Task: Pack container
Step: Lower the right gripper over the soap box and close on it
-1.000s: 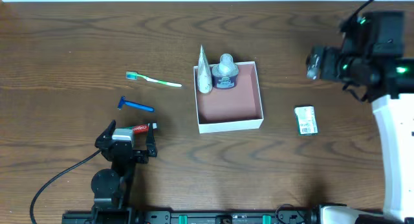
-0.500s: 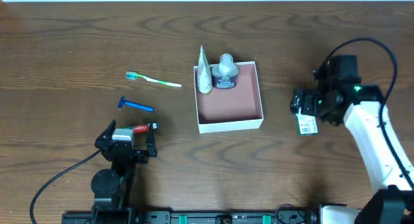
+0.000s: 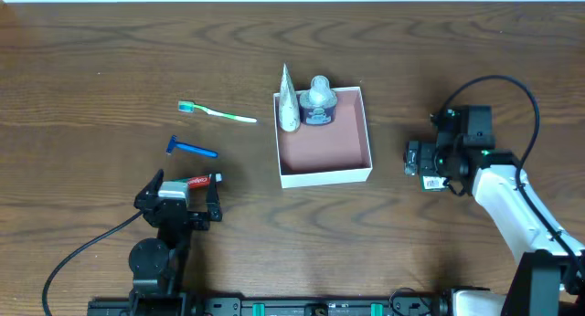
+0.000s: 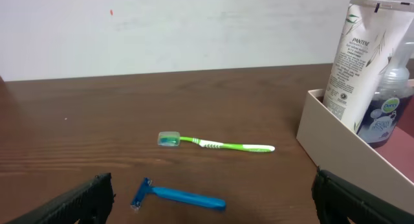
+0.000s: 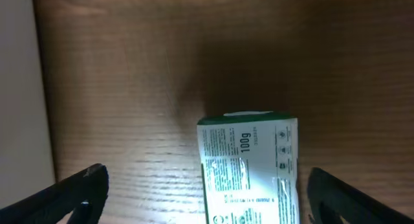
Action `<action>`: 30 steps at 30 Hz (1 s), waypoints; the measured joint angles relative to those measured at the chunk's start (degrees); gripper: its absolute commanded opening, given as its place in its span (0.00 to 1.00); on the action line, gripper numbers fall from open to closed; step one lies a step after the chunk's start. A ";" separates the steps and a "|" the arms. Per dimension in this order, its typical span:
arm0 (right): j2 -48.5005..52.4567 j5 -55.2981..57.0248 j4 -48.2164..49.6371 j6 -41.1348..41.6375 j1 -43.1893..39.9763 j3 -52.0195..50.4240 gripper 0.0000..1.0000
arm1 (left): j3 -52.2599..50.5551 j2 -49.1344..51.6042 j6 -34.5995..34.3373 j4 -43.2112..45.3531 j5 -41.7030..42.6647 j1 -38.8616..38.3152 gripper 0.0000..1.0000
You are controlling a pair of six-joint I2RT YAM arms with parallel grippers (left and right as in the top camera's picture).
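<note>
The one square container (image 3: 325,150), thin white walls around a matte pinkish-brown floor, sits mid-table, well left of the right gripper (image 3: 418,159), whose jaws stand apart over one green-and-white carton (image 5: 249,169); the left gripper (image 3: 183,193) is spread wide too. Inside stand one Pantene tube (image 3: 288,106) and one blue pump bottle (image 3: 318,101). On the wood lie one green toothbrush (image 3: 219,113) and one blue razor (image 3: 192,149).

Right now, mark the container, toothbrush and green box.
container (image 3: 324,150), overhead view, bare pinkish floor.
toothbrush (image 4: 217,144), left wrist view, middle of the handle.
green box (image 5: 249,169), right wrist view, printed top face.
</note>
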 measured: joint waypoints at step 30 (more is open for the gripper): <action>-0.70 7.74 11.45 -2.32 0.00 -12.66 0.91 | 0.00 0.00 0.00 0.02 0.00 0.00 0.98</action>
